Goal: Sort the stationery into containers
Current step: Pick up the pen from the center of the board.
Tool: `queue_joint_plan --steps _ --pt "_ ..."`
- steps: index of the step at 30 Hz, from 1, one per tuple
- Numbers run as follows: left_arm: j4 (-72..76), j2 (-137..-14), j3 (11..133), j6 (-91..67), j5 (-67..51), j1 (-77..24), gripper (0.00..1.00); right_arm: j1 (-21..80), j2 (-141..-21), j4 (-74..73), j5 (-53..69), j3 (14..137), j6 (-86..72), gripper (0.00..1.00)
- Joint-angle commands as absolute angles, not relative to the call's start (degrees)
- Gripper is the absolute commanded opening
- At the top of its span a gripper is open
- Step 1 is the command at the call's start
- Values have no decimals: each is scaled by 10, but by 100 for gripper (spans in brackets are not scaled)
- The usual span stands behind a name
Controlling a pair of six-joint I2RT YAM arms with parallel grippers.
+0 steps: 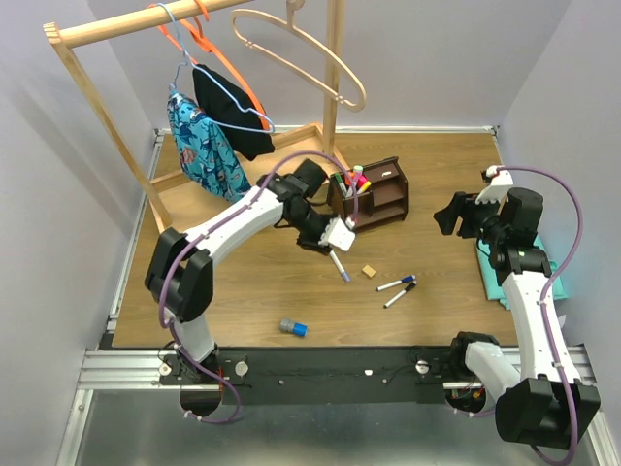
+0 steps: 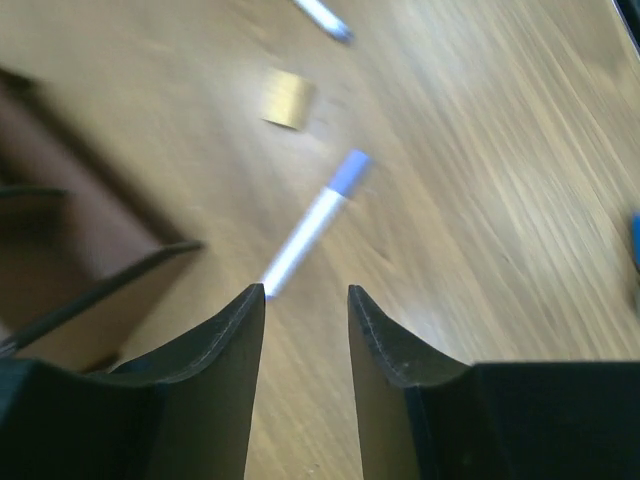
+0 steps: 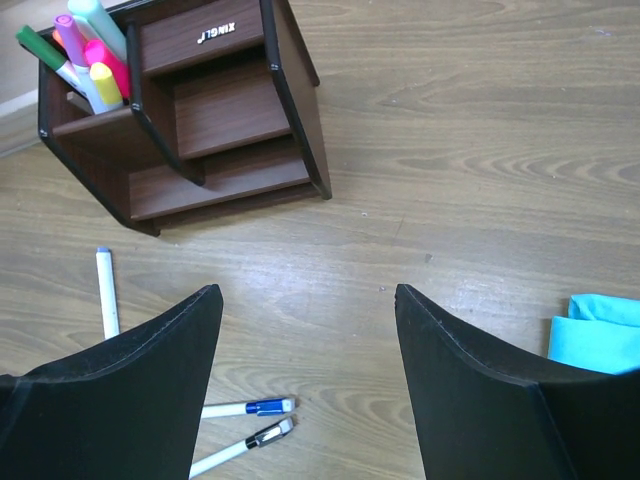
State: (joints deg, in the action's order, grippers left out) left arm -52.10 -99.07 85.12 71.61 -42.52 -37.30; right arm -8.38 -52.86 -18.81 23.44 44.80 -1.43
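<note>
Lining up on the violet-capped marker (image 2: 305, 232), I have the left jaws set narrow and holding nothing, still well above the table (image 2: 500, 200). In the left wrist view the marker lies ahead of the jaws, not between them. Its bare tail sits just off the left fingertip (image 2: 252, 305), and its body runs up and to the right with the cap at the far end. That long axis is skewed a little from the line of the gap, so I judge moving down and ahead with a slight twist would put the barrel square between the jaws. That view is blurred, so I can't say whether the fingertip touches the tail.

The left arm is clearly the nearer one. In the top view the right jaws hang well off at the right of the frame, spread wide and empty.

The desk organiser (image 1: 378, 194) stands just up and to the right of the marker in the top view, and its wall fills the left of the wrist frame. That side is tight. The tan cube (image 1: 369, 271) sits near on the right. Two more markers (image 1: 398, 289) lie further right, and the grey-blue cylinder (image 1: 293, 328) lies apart, lower in the frame.
</note>
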Motion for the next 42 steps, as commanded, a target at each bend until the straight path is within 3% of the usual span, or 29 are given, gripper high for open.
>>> queue_joint_plan --steps 1,9,28,42 --pt "-660 -1028 846 917 -329 -416 45 -89 -512 -203 248 438 -11 77" --pt "-607 -1068 841 936 -274 -467 45 -89 -493 -216 245 427 -6 78" --pt "-580 -1205 960 878 -241 -493 42 -89 -498 -213 251 418 -5 78" --pt "-592 -1231 939 860 -219 -510 38 -89 -514 -212 257 430 11 78"
